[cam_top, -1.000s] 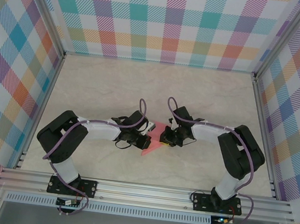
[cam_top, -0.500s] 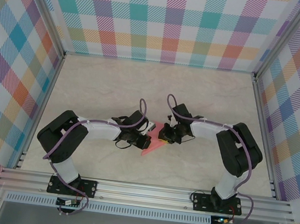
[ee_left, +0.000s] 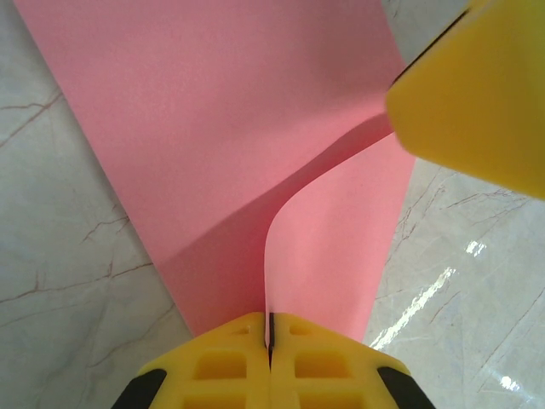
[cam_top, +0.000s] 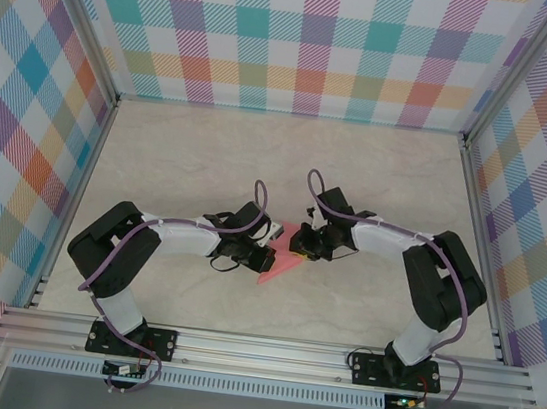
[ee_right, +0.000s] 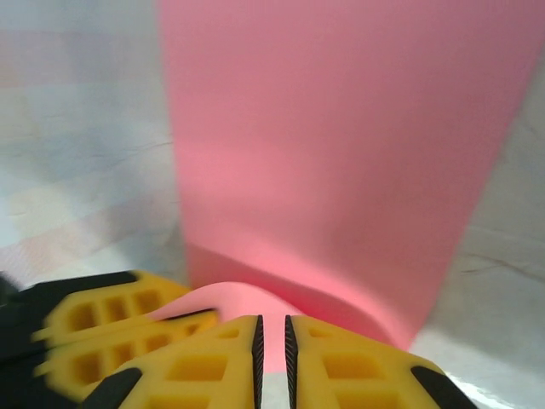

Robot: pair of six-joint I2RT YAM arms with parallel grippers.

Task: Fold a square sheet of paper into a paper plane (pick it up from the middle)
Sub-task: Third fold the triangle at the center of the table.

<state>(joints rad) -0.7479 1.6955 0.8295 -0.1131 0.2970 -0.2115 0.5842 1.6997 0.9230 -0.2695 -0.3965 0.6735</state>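
Square sheet of paper (ee_left: 238, 128), one flap tight in left hand (ee_left: 270, 328), right hand (ee_right: 272, 328) narrowly agape beside it.

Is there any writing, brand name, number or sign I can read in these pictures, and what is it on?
None can be read.
The pink paper is blank.
The yellow pincer fingers carry no label.
The walls bear only coloured checks.
Anything on the arm bases is too small to read.

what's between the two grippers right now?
The square sheet of paper, partly folded; top external view shows it bridging the left gripper and the right gripper.
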